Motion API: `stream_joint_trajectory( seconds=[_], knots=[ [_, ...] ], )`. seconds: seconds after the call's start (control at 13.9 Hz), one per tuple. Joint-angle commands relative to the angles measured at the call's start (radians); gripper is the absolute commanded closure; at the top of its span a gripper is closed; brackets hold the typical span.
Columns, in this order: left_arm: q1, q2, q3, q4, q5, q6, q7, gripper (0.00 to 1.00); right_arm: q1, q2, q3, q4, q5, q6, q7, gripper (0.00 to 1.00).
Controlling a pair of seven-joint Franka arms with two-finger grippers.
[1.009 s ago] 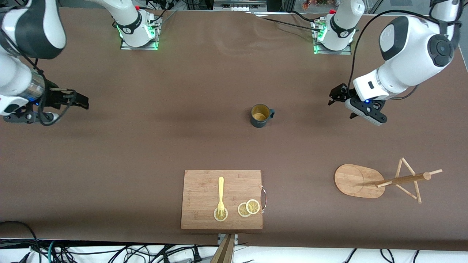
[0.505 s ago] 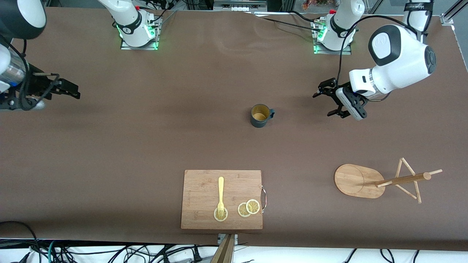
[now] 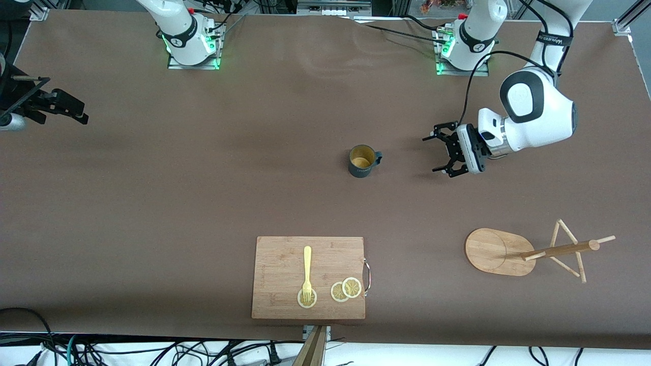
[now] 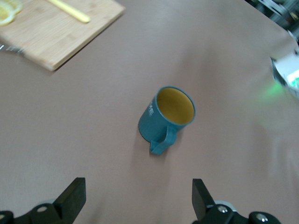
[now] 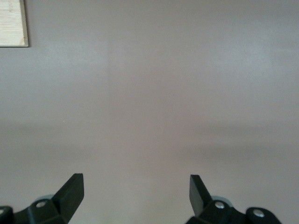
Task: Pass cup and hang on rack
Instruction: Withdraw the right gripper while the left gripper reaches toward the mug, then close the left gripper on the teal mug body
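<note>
The dark teal cup [image 3: 362,161] stands upright in the middle of the table, its handle turned toward the left arm's end. In the left wrist view the cup [image 4: 168,116] shows its yellowish inside. My left gripper [image 3: 434,154] is open beside the cup, toward the left arm's end and well apart from it; the left gripper [image 4: 138,186] holds nothing. The bamboo rack [image 3: 494,251] stands nearer to the front camera, toward the left arm's end. My right gripper [image 3: 76,111] is open over the table's right-arm end; the right gripper [image 5: 136,181] sees bare table and a corner of the cutting board.
A wooden cutting board [image 3: 285,264] lies near the table's front edge, nearer to the front camera than the cup. On it lie a yellow fork [image 3: 307,272] and lemon slices [image 3: 346,289]. Cables hang below the front edge.
My left gripper has come down and moved toward the cup, turning its fingers to face it. My right arm has drawn back toward its own end of the table.
</note>
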Motion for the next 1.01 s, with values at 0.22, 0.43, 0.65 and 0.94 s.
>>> stream_joint_trajectory(
  seconds=[0.22, 0.43, 0.65, 0.94],
  knots=[
    [0.065, 0.243, -0.013, 0.052, -0.232, -0.128, 0.604, 0.00, -0.007, 0.038, 0.010, 0.070, 0.005, -0.042, -0.001, 0.00],
    [0.066, 0.354, -0.055, 0.087, -0.339, -0.240, 0.810, 0.00, -0.005, 0.033, 0.010, 0.070, 0.005, -0.044, -0.004, 0.00],
    [0.069, 0.428, -0.094, 0.116, -0.402, -0.262, 1.000, 0.00, -0.005, 0.027, 0.013, 0.065, 0.003, -0.046, -0.001, 0.00],
    [0.066, 0.486, -0.116, 0.118, -0.448, -0.262, 1.080, 0.00, -0.005, 0.025, 0.017, 0.068, 0.005, -0.050, 0.000, 0.00]
  ],
)
